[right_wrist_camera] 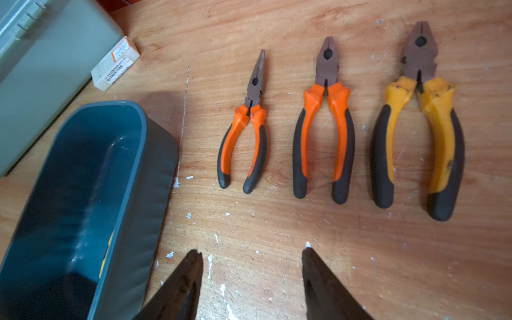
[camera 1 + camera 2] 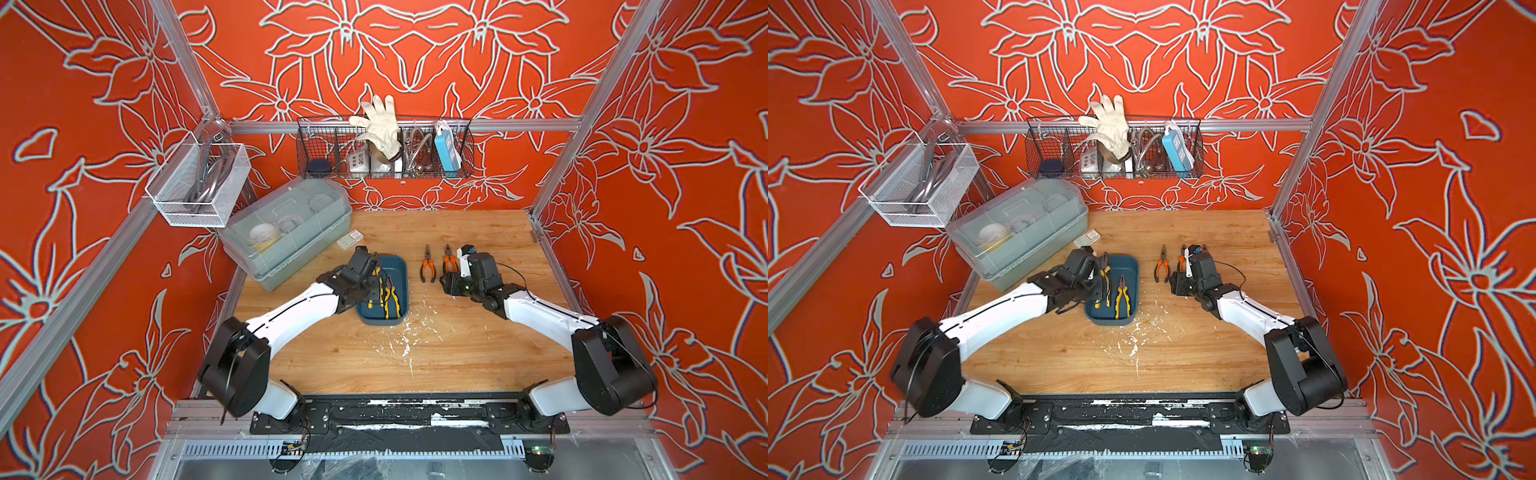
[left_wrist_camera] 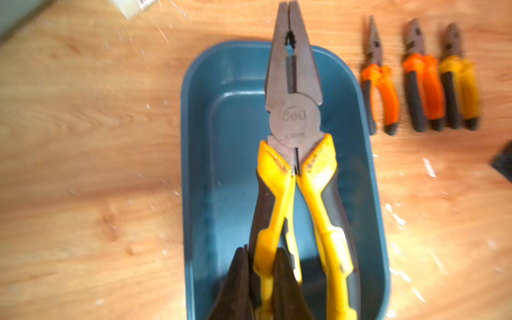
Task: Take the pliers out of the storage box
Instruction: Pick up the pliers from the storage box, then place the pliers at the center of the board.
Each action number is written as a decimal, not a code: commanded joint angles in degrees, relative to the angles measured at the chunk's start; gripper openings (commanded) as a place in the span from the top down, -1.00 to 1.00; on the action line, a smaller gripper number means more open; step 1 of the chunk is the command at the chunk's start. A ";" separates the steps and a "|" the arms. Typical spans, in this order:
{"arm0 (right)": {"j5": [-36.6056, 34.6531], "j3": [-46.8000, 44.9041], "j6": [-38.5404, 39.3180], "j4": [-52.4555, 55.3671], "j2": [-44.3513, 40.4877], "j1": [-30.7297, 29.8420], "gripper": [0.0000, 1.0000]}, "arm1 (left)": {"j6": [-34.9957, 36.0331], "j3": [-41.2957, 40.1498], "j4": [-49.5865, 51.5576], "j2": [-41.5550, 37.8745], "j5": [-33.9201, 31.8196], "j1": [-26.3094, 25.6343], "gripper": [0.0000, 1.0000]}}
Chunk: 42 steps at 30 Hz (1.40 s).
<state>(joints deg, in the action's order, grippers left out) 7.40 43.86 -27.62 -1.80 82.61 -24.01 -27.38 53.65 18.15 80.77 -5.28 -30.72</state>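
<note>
Here, pliers (image 3: 293,119) within left pincer (image 3: 261,257), above storage box (image 3: 194,166)

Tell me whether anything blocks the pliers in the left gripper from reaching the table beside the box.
Only the storage box wall, which the held pliers likely must clear. Beside it the wood shows only paint flecks, then three laid-out pliers, with the open right gripper hovering near their handles.

Left wrist view is smeared (the laid-out pliers (image 3: 421,83) most); the storage box (image 3: 194,194) runs off its edge.
</note>
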 commanded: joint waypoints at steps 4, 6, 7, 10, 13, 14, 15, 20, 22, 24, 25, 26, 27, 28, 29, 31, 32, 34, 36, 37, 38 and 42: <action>-2.57 -1.84 -1.26 -1.60 -2.05 -0.23 -0.21 | -5.90 -8.68 -17.96 -7.33 6.98 -0.09 1.00; -2.15 -1.77 -1.89 -1.78 -1.76 -0.25 -0.21 | -7.52 -11.96 -22.18 -8.95 8.20 -0.20 1.00; -1.51 -1.82 -2.48 -2.11 -1.43 -0.25 -0.21 | -7.88 -14.31 -25.96 -9.54 9.69 -0.22 1.00; 3.03 -1.99 -4.84 -4.22 -0.31 -0.26 -0.21 | -7.05 -16.79 -30.63 -9.28 12.88 -0.70 1.00; 12.53 -3.46 -7.75 -10.73 0.30 -0.27 -0.21 | -5.95 -14.20 -26.05 -8.57 14.31 -1.79 1.00; 15.93 -4.21 -9.27 -13.68 0.45 -0.29 -0.21 | -4.73 -14.19 -26.13 -8.61 14.17 -2.66 1.00; 18.10 -4.76 -10.51 -15.96 0.49 -0.34 -0.21 | -4.16 -14.50 -26.22 -8.69 13.32 -3.38 1.00; 23.10 -5.43 -13.20 -21.09 0.76 -1.87 -0.21 | -3.61 -16.05 -27.40 -7.98 11.54 -4.45 1.00; 23.69 -5.31 -12.89 -21.93 1.12 -2.93 -0.21 | -3.19 -15.18 -26.09 -7.28 10.51 -4.49 1.00; 24.60 -4.84 -12.61 -22.80 1.88 -4.15 -0.21 | -2.86 -13.97 -24.24 -6.37 9.71 -4.51 1.00; 25.16 -4.52 -12.43 -23.21 2.32 -4.88 -0.22 | -2.79 -13.39 -23.49 -5.75 9.35 -4.50 1.00; 25.16 -4.19 -12.07 -23.08 2.67 -5.55 -0.22 | -2.69 -13.04 -23.07 -5.27 9.16 -4.50 1.00; 24.69 -3.59 -11.34 -22.18 2.85 -6.50 -0.23 | -2.76 -12.63 -22.61 -4.69 8.77 -4.46 1.00; 23.95 -2.81 -10.00 -20.76 3.06 -7.68 -0.23 | -2.95 -12.23 -21.99 -4.13 8.24 -4.46 1.00; 23.23 -2.07 -8.68 -19.32 3.15 -8.57 -0.23 | -3.12 -11.88 -21.54 -3.67 7.89 -4.46 1.00; 21.88 -0.72 -6.58 -16.99 3.35 -10.56 -0.24 | -3.36 -11.12 -20.47 -2.76 7.54 -4.48 1.00; 21.47 -0.45 -6.25 -16.69 3.46 -11.08 -0.24 | -3.51 -11.02 -20.44 -2.54 7.61 -4.53 1.00; 21.49 -0.19 -6.17 -16.74 3.91 -11.75 -0.25 | -3.93 -11.02 -20.76 -2.14 8.36 -4.49 1.00; 21.99 0.24 -6.22 -16.65 4.62 -12.02 -0.25 | -4.25 -11.02 -21.22 -1.85 9.49 -4.48 1.00; 22.49 0.59 -6.22 -16.68 5.18 -12.13 -0.25 | -4.39 -10.92 -21.31 -1.61 10.03 -4.54 1.00; 22.85 0.85 -6.30 -16.65 5.75 -12.20 -0.25 | -4.48 -10.78 -21.32 -1.42 10.39 -4.56 1.00; 24.96 2.23 -7.01 -17.30 8.45 -13.03 -0.25 | -5.40 -10.74 -21.64 -0.87 11.20 -4.90 1.00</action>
<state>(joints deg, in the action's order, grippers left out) 30.59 44.42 -35.18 -19.64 89.36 -36.12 -32.10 41.34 -0.93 79.64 4.75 -35.27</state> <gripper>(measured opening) 0.623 0.133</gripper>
